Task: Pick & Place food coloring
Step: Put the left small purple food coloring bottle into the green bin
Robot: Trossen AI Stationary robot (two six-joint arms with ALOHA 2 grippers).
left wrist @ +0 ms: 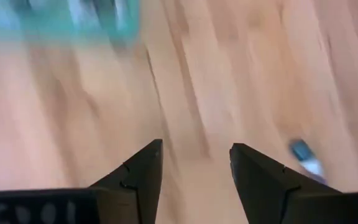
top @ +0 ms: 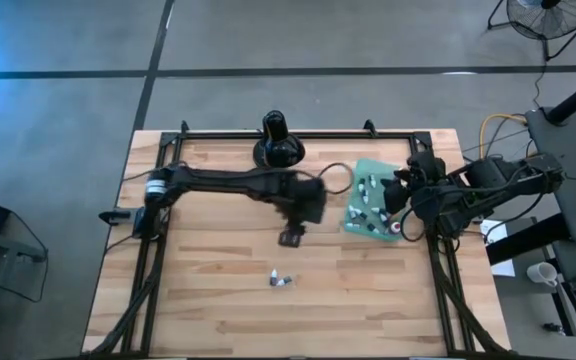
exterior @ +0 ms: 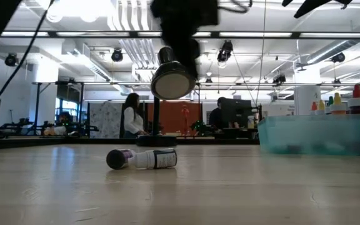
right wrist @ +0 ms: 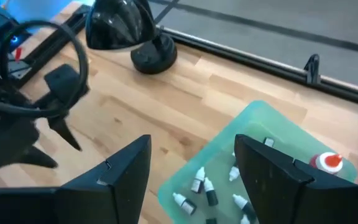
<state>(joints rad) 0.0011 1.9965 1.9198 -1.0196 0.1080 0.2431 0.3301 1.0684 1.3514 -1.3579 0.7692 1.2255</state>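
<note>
Two tiny white-and-dark food coloring vials (top: 281, 280) (exterior: 144, 159) lie on their sides on the wooden table, near its front middle. One vial (left wrist: 306, 157) shows in the left wrist view. More vials (right wrist: 204, 186) and a red-capped dropper (right wrist: 328, 162) sit in a shallow teal tray (top: 368, 172) (right wrist: 263, 118) on the table's right. My left gripper (top: 291, 238) (left wrist: 196, 146) hangs open and empty above the table's middle, just beyond the two vials. My right gripper (top: 396, 200) (right wrist: 191, 140) is open and empty over the tray.
A black bulbous long-necked object (top: 276, 140) (right wrist: 126, 28) stands at the far edge's middle. A black frame rail (top: 298, 133) runs round the table's far and side edges. Bare wood lies around the two vials. People show in the room beyond the table (exterior: 132, 115).
</note>
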